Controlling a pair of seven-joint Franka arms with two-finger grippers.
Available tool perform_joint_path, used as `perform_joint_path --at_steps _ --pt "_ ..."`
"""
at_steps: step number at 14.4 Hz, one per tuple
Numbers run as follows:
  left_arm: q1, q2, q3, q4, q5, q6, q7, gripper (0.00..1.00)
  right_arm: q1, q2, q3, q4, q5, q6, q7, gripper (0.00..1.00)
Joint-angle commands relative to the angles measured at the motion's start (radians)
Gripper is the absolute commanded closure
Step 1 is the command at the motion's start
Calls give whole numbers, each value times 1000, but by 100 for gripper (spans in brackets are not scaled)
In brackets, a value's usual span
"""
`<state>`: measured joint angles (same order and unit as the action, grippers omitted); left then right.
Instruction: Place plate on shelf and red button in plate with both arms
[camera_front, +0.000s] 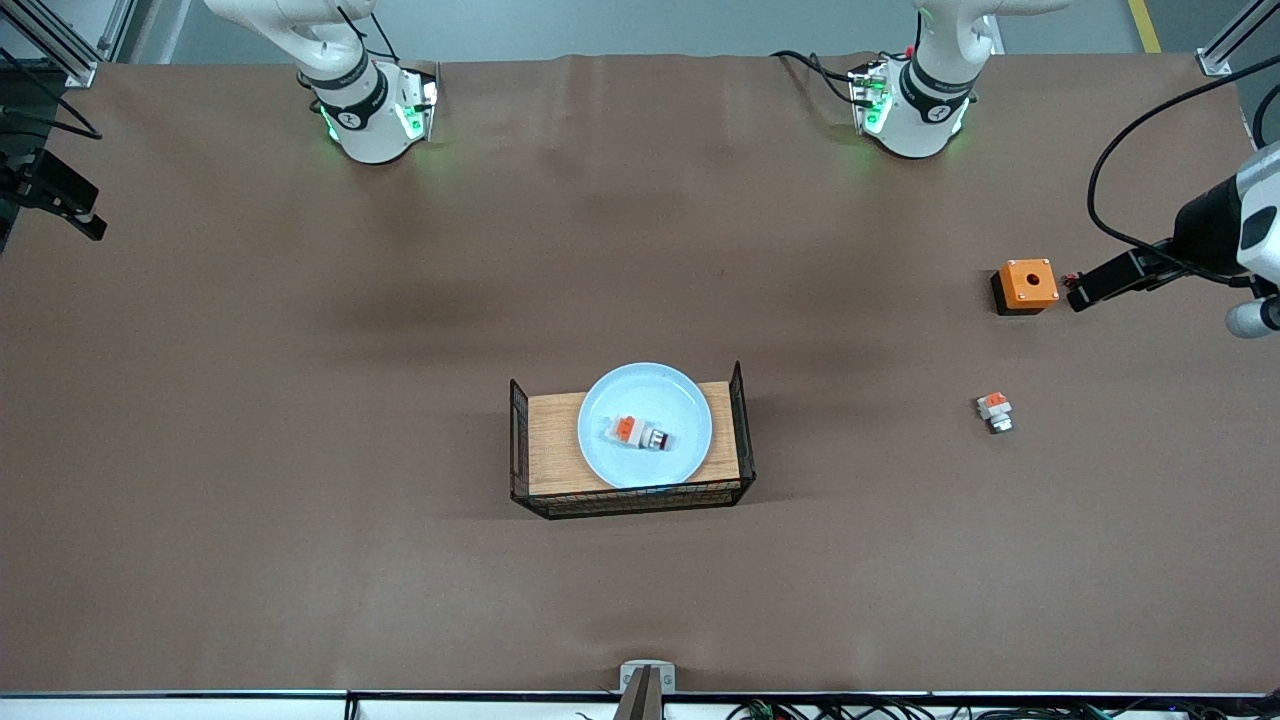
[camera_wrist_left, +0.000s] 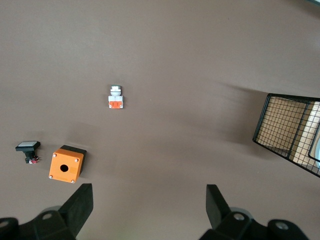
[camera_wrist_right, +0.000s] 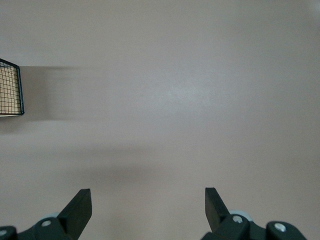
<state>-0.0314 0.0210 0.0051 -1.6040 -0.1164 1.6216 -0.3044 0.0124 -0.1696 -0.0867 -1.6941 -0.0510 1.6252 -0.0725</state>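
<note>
Already the plate (camera_front: 645, 425) sits in the wire-sided wooden tray (camera_front: 550, 440) at the middle of the front view, and the red button (camera_front: 640, 433) lies on it, so the placing looks done. Both arms hang high over bare bench (camera_front: 300, 400): left gripper (camera_wrist_left: 150, 205) and right gripper (camera_wrist_right: 149, 205), fingers spread wide, holding nothing. At the frame's right edge sit an orange box (camera_front: 1027, 284) and a capless white-orange part (camera_front: 995, 410). No readable writing or brand shows anywhere.
</note>
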Motion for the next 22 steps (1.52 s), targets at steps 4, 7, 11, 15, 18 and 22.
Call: perform_joint_path --at_steps 4,7,11,15,18,22 --pt "-7 -52 -4 -37 20 29 48 1 3 4 2 13 -9 1 13 0" --pt "-8 -53 -4 -27 33 29 53 1 3 4 2 13 -9 -1 13 0" --pt "-5 -59 -17 -5 34 17 51 1 3 2 2 13 -9 -1 13 0" --pt "1 -56 -8 6 35 3 141 1 9 2 4 13 -9 -1 13 0" --pt "1 -56 -7 10 35 3 146 0 17 2 4 13 -9 -2 13 0" --pt "-1 -42 -11 36 58 1 149 0 17 2 4 14 -10 2 13 0"
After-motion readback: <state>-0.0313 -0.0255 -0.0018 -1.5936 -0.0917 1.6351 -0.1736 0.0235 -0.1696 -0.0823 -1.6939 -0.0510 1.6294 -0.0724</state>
